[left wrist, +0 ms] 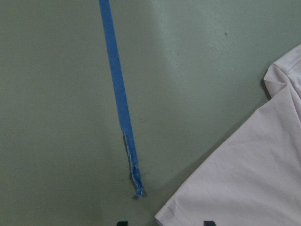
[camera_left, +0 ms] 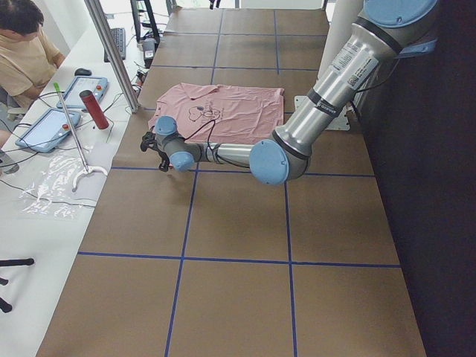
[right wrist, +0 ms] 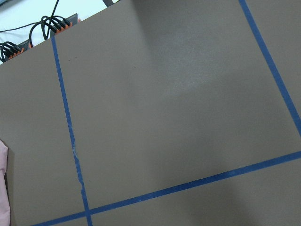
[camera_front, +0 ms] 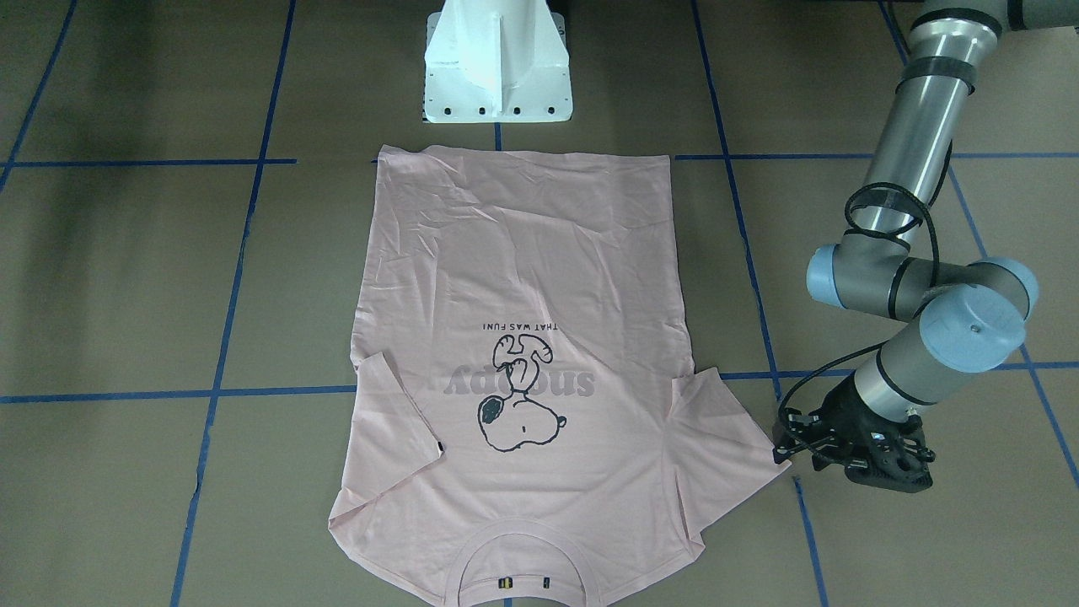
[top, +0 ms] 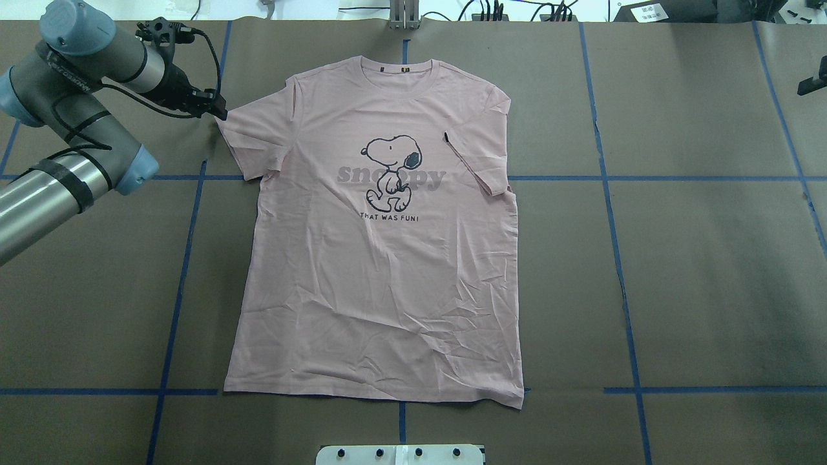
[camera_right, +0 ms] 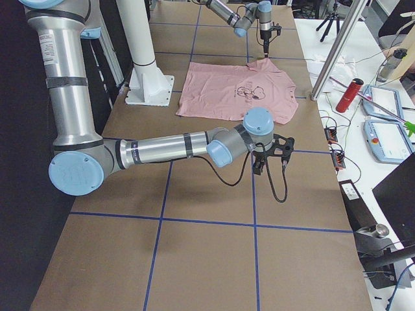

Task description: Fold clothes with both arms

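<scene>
Lying flat and print-up on the brown desk (top: pixel 698 258), the pink T-shirt (top: pixel 381 278) has its hem toward the white pedestal base (camera_front: pixel 497 67) and its ribbed neck (top: pixel 400 64) at the side away from the robot. The cloth is creased across the lower body. Of the sleeves, the sleeve on the robot's left (top: pixel 252 139) is spread out flat. The sleeve on the robot's right (top: pixel 481 161) is folded inward onto the chest, near the dog print (top: pixel 391 171).

Noted for the left hand (top: pixel 218 110): it sits low at the outer corner of the spread sleeve. In its wrist view two dark fingertips (left wrist: pixel 122 223) stand apart at the bottom edge with the sleeve's hem corner between them, so this hand is released. Whether the tips touch the cloth, cannot tell. A strip of blue tape (left wrist: pixel 115 84) with a frayed end lies on the desk just beside that corner, clear of the shirt.

Noted for the right hand (camera_right: pixel 269 159): it is well apart from the shirt, over bare desk on the robot's right, fingers pointing down. Its wrist view shows desk paper, tape lines and a sliver of pink at the left edge. Released, not clenched.
</scene>
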You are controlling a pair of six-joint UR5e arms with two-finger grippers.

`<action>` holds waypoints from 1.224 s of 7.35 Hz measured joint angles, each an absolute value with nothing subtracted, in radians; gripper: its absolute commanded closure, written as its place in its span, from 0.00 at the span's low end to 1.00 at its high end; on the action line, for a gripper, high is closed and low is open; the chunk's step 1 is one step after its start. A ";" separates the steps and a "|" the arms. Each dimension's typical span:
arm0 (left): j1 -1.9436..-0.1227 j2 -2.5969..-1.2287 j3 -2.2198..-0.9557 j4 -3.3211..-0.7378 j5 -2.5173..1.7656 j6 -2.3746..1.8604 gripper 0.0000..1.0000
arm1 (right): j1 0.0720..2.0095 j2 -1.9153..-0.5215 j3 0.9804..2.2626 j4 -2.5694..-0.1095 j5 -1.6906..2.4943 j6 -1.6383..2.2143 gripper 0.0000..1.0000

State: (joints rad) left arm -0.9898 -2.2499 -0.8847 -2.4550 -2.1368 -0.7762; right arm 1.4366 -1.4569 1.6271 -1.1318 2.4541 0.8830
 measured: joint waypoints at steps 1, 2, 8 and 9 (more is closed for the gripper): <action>-0.978 -2.253 -0.881 -2.458 -2.109 -0.777 0.94 | 1.436 -1.457 1.628 -1.131 2.454 0.883 0.00; -0.969 -2.254 -0.880 -2.459 -2.088 -0.777 1.00 | 1.436 -1.457 1.628 -1.131 2.454 0.884 0.00; -0.946 -2.313 -0.978 -2.446 -2.151 -1.084 1.00 | 1.413 -1.445 1.627 -1.130 2.454 0.886 0.00; -0.921 -2.329 -0.994 -2.445 -2.150 -1.146 1.00 | 1.409 -1.444 1.628 -1.124 2.457 0.886 0.00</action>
State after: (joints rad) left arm -0.9211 -2.3293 -0.9941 -2.4451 -2.1501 -1.1464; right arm 1.4089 -1.4436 1.6278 -1.1240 2.4574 0.8856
